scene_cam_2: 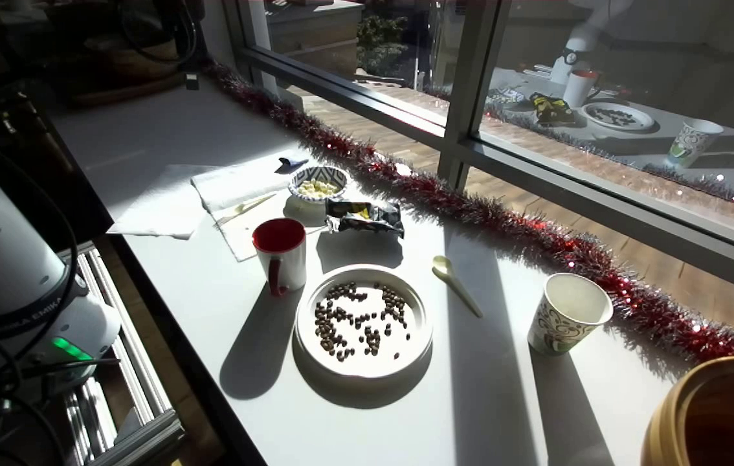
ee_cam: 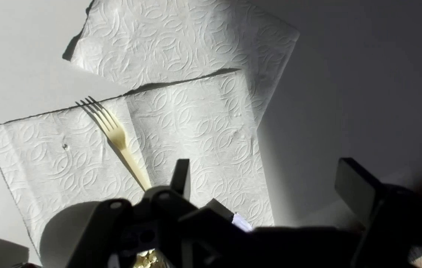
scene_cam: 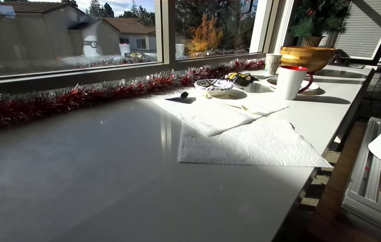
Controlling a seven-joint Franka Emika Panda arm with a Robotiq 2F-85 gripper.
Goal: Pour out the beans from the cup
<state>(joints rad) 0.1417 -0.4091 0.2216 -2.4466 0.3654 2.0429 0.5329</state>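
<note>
The cup (scene_cam_2: 289, 260), a white mug with a red inside and red handle, stands upright on the table beside the white plate. It also shows in an exterior view (scene_cam: 289, 84). The part of its inside that shows is red; its bottom is hidden. Dark beans (scene_cam_2: 372, 342) lie scattered on the white plate (scene_cam_2: 367, 369). My gripper (ee_cam: 265, 163) is open and empty in the wrist view, above the paper towels and bare table. The cup is not recognizable in the wrist view. The gripper shows in only one exterior view.
A patterned bowl (scene_cam_2: 317, 188) and a black snack bag (scene_cam_2: 367, 219) stand behind the cup. A spoon (scene_cam_2: 456, 285), paper cup (scene_cam_2: 567, 317) and wide wooden bowl (scene_cam_2: 671, 414) are beyond the plate. A fork (ee_cam: 120, 139) lies on paper towels (ee_cam: 196, 119). Tinsel (scene_cam_2: 470, 200) lines the window.
</note>
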